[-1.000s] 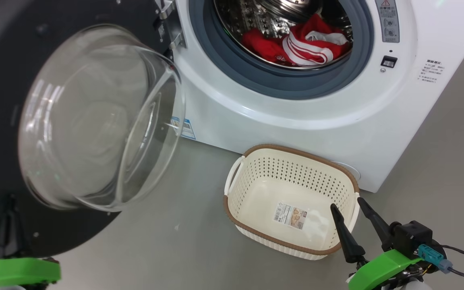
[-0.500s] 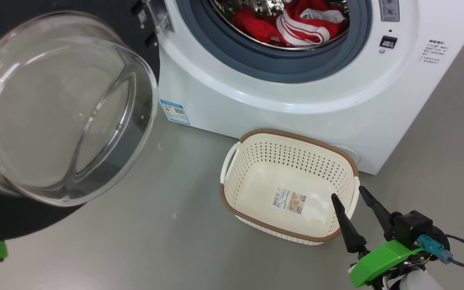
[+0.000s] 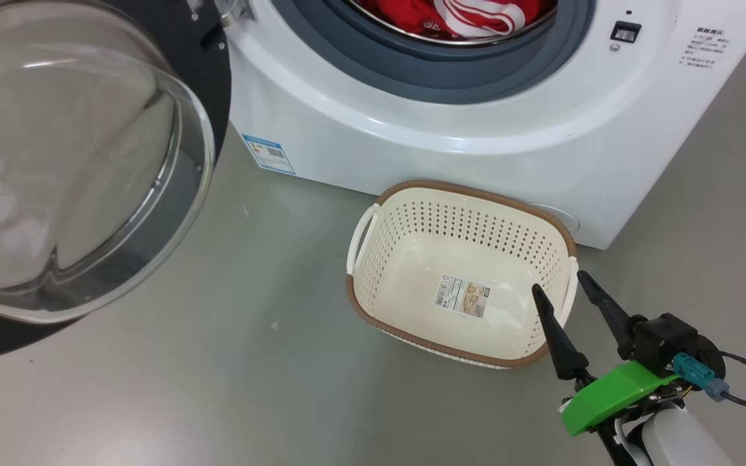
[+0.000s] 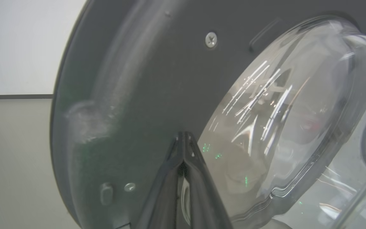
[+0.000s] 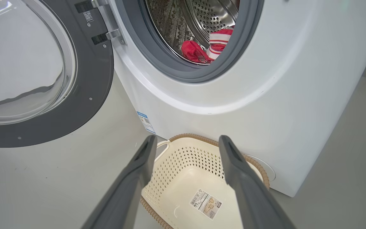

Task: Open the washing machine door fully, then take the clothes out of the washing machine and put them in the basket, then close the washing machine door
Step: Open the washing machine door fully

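Note:
The washing machine (image 3: 451,142) stands with its door (image 3: 212,77) swung open to the left, the glass bowl (image 3: 56,162) bulging toward me. Red clothes (image 3: 463,13) with white stripes lie in the drum (image 5: 208,47). The cream basket (image 3: 476,192) sits on the floor against the machine's front, holding nothing but its sticker. My right gripper (image 3: 558,282) hangs open just above the basket's right rim (image 5: 187,140). In the left wrist view my left gripper (image 4: 183,136) is shut, its tips against the door's dark inner face (image 4: 138,79) beside the glass (image 4: 281,111).
Grey floor (image 3: 250,362) spreads in front of the machine and left of the basket. A blue label (image 3: 268,153) marks the machine's lower left corner. A pale wall (image 4: 21,44) rises behind the door's edge.
The head camera has tilted, sliding the whole picture upward. The door has swung wider to the left, and the left arm's green part has left the head view. The right gripper stays open.

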`<state>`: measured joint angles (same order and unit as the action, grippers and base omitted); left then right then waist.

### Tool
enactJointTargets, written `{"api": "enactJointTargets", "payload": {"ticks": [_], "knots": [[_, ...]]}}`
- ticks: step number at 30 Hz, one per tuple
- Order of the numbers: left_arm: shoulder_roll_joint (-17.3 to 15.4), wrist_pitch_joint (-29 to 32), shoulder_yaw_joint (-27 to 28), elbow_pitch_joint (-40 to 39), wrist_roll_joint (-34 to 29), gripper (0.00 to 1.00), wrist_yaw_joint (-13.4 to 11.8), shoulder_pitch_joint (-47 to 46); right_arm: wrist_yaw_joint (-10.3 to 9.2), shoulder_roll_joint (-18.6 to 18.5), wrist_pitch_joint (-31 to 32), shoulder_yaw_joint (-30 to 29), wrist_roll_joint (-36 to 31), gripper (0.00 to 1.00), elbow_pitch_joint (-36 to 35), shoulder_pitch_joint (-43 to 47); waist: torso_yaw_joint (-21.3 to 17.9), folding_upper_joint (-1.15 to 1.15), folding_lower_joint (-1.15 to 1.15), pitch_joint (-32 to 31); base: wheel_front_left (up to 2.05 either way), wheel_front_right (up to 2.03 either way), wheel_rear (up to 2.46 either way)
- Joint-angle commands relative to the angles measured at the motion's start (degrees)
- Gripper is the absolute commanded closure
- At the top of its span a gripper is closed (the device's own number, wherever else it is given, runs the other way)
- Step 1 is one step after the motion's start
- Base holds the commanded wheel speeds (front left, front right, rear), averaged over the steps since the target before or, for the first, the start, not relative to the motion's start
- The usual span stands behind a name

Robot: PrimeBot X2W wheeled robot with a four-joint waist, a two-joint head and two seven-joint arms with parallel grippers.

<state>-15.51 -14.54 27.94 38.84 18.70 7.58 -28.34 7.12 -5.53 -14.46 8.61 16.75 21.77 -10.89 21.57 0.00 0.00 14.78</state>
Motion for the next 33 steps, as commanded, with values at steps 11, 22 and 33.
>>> {"api": "enactJointTargets", "payload": {"ticks": [11, 22, 33], "knots": [[-4.77, -0.46, 2.54, 1.68, -0.25, 1.0, -0.09, -2.67, 0.36, 0.39, -0.54, 1.2, -0.72, 0.0, -0.78, -1.84, -0.42, 0.0, 0.0, 0.04, 0.0, 0.0, 0.0], [-3.42, -0.46, -0.31, -1.04, 1.4, 1.0, -0.09, 2.5, 0.36, 0.66, -0.54, 1.35, -0.02, 0.0, -0.56, -0.94, -0.22, 0.0, 0.0, -3.17, 0.0, 0.0, 0.0], [0.86, -0.46, -2.73, -9.49, 1.02, 0.14, -0.09, 10.79, 0.36, 0.66, -0.54, 1.38, 0.66, 0.0, -0.81, 0.13, -0.56, 0.0, 0.0, -6.04, 0.0, 0.0, 0.0]]}}
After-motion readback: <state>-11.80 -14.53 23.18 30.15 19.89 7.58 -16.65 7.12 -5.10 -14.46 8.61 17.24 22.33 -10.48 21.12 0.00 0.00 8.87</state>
